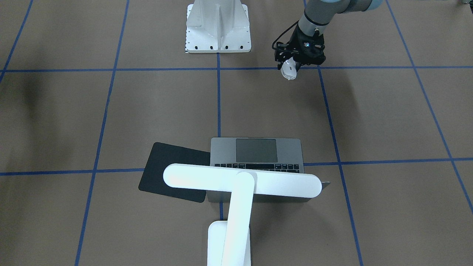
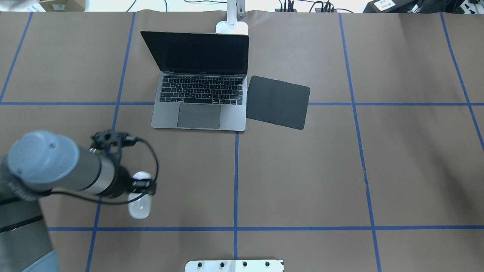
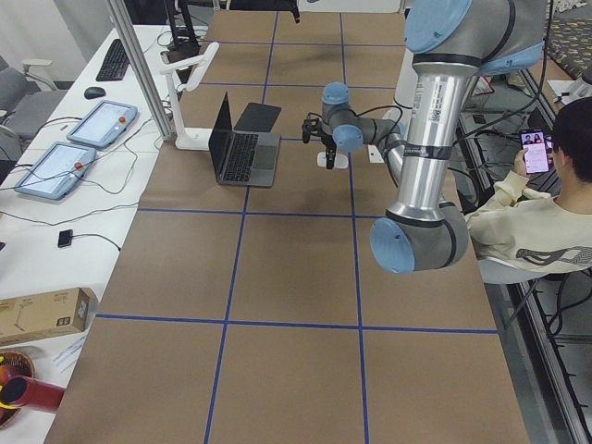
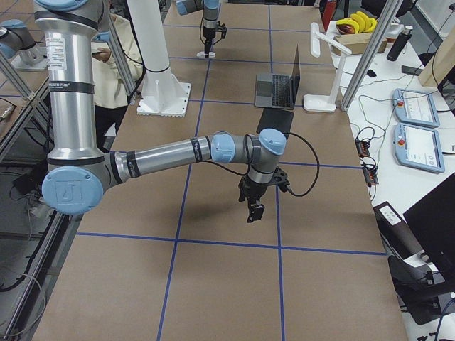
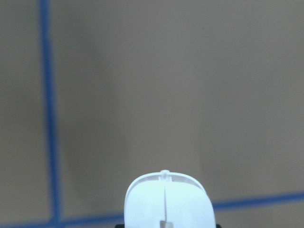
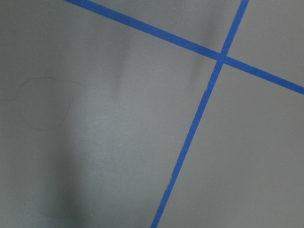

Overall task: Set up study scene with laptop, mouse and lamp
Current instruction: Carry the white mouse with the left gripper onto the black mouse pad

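My left gripper (image 2: 140, 186) is shut on the white mouse (image 2: 139, 206), which pokes out past the fingers. It is at the near left of the table, well in front of the laptop's left corner. In the front-facing view the mouse (image 1: 289, 71) hangs tilted under the gripper (image 1: 294, 63). It fills the bottom of the left wrist view (image 5: 166, 202). The grey laptop (image 2: 198, 96) stands open at the far middle. The white lamp (image 1: 242, 183) stands right behind it, its bar head over the screen. My right gripper (image 4: 254, 206) shows only in the exterior right view and at the top edge of the left view; I cannot tell whether it is open or shut.
A thin black mat (image 2: 278, 102) lies just right of the laptop, touching its edge. The white bolted pedestal (image 2: 234, 265) stands at the table's near middle. Blue tape lines cross the brown table. A seated person (image 3: 546, 203) is beside the table.
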`<action>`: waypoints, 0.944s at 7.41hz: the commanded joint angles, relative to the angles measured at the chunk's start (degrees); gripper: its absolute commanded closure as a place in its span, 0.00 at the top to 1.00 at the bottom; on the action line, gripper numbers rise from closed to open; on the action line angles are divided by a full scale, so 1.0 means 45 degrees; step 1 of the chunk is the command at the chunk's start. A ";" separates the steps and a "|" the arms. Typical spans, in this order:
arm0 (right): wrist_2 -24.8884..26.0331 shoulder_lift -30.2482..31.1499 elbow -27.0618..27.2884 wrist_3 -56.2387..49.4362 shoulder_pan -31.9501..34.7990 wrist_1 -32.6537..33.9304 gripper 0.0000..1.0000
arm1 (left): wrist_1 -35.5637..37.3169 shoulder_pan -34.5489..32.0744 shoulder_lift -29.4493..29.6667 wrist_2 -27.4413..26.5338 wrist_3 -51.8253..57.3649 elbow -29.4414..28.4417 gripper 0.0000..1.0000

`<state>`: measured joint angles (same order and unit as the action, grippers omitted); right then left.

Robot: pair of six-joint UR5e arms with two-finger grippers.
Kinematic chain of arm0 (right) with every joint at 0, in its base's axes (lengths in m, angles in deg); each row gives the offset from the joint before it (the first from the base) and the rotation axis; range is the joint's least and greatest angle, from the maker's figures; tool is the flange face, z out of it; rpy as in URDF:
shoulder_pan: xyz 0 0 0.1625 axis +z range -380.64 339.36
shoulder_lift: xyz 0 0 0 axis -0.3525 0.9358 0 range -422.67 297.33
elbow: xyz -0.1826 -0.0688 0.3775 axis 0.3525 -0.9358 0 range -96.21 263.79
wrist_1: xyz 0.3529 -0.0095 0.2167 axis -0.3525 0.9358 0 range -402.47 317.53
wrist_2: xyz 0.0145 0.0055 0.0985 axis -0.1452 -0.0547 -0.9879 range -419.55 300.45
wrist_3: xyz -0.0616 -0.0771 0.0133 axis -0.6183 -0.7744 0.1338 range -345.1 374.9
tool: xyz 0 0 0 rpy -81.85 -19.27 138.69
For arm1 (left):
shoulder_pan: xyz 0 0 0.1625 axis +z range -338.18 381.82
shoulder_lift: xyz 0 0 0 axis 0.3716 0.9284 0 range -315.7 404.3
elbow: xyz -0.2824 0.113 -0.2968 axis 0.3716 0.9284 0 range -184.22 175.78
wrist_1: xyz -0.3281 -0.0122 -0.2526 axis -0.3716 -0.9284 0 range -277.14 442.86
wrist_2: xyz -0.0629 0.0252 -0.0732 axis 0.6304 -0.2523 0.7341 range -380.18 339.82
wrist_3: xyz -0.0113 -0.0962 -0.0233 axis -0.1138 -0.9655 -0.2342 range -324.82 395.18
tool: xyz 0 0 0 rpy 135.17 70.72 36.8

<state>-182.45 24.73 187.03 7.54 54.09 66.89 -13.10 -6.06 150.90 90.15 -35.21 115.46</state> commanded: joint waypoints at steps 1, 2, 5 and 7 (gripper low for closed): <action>-0.0810 -0.0125 0.0027 0.0305 0.0014 0.0131 1.00 | 0.0680 -0.0835 0.3217 -0.0412 -0.0021 -0.1647 0.08; -0.0833 -0.0125 0.0027 0.0326 -0.0006 0.0131 1.00 | 0.0622 -0.0837 0.3942 -0.0841 -0.0215 -0.2175 0.08; -0.1437 -0.0144 0.0241 0.0424 -0.0006 0.0112 1.00 | -0.0541 -0.0701 0.6715 -0.2557 -0.1853 -0.5409 0.08; -0.1302 -0.0106 0.0320 0.0405 0.0014 0.0092 1.00 | -0.2360 0.0115 0.7792 -0.4527 -0.2499 -0.7678 0.08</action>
<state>-188.33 24.20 188.23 9.37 54.11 67.34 -18.95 -7.75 182.56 75.29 -44.56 87.34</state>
